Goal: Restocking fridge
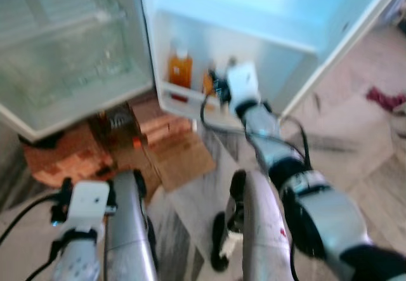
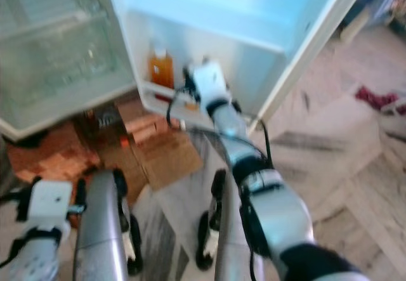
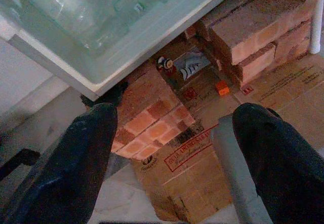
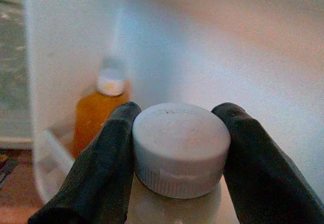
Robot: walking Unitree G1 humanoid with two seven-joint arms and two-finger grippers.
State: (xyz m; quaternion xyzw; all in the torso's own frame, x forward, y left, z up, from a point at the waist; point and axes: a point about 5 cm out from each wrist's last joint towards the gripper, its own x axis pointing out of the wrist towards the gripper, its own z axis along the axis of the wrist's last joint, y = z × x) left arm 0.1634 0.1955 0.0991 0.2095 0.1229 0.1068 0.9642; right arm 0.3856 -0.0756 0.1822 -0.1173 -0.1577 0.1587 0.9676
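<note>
The fridge door point(image 1: 254, 14) stands open, and its low door shelf point(image 1: 184, 97) holds an orange juice bottle point(image 1: 180, 68) with a white cap. My right gripper point(image 4: 178, 120) reaches to that shelf and is shut on the white cap of a second bottle. This held bottle point(image 1: 208, 82) sits upright just right of the juice bottle point(image 4: 98, 113). Low on the left, my left gripper point(image 3: 177, 150) is open with nothing between its fingers point(image 3: 81, 163).
The fridge's clear bottom drawer point(image 1: 63, 59) is on the left. Under the fridge lie red bricks point(image 1: 63, 157) and flattened cardboard point(image 1: 181, 157), with small litter among the bricks point(image 3: 190, 64). A red cloth point(image 1: 384, 97) lies on the tiled floor at the right.
</note>
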